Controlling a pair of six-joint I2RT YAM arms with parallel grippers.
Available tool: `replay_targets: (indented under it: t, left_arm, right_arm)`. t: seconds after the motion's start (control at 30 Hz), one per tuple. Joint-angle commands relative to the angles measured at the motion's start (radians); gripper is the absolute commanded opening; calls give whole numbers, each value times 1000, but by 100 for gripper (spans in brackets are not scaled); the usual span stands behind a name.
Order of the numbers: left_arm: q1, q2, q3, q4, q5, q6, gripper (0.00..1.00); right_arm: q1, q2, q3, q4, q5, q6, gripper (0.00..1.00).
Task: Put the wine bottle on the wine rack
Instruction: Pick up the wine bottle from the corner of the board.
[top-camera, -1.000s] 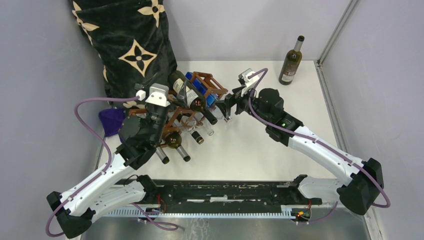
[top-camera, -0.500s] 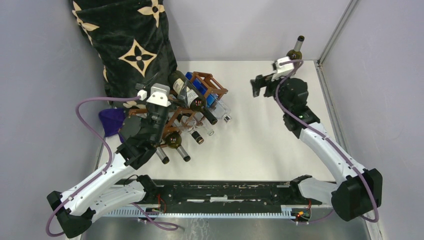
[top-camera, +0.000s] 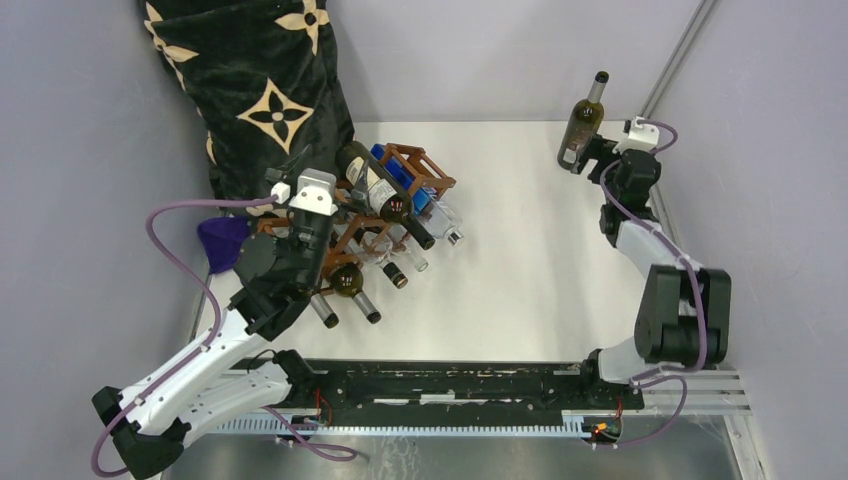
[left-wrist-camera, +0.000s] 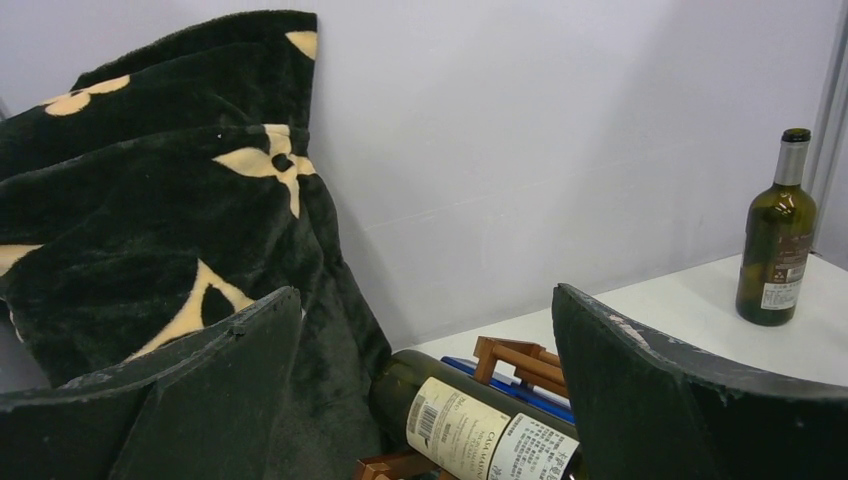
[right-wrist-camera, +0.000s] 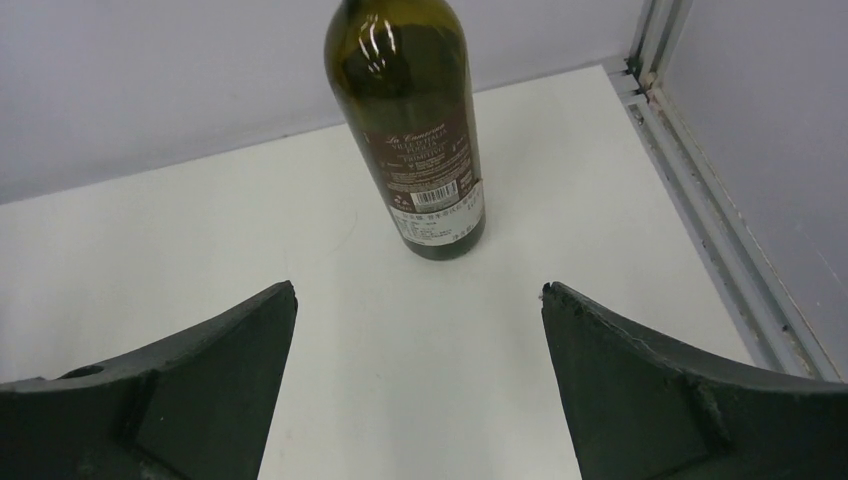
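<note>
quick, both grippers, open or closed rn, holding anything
Left gripper: open, empty, jaws wide apart.
Right gripper: open, empty, facing the wine bottle, not touching it.

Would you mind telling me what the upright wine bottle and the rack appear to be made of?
The wine bottle looks like glossy dark-green glass, with highlights on its shoulder. The wine rack seems reddish-brown wood, matte, in thin square bars.

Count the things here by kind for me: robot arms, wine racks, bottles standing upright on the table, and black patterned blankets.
Robot arms: 2, the left arm and the right arm
wine rack: 1
upright wine bottle: 1
black patterned blanket: 1
Total: 5
</note>
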Motion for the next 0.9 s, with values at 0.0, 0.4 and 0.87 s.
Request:
replay_targets:
  t: [0.0, 0.4, 0.87]
  left_arm:
    - [12, -17, -2, 64, 13, 32, 100]
    - [44, -27, -13, 80, 25, 32, 100]
    - [74, -21, -18, 79, 47, 27, 100]
  right_arm:
    - [-5, 130, 96, 172, -63, -115, 98]
    - [-6, 423, 291, 284, -138, -438, 98]
    - [-14, 662, 608, 248, -205, -350, 98]
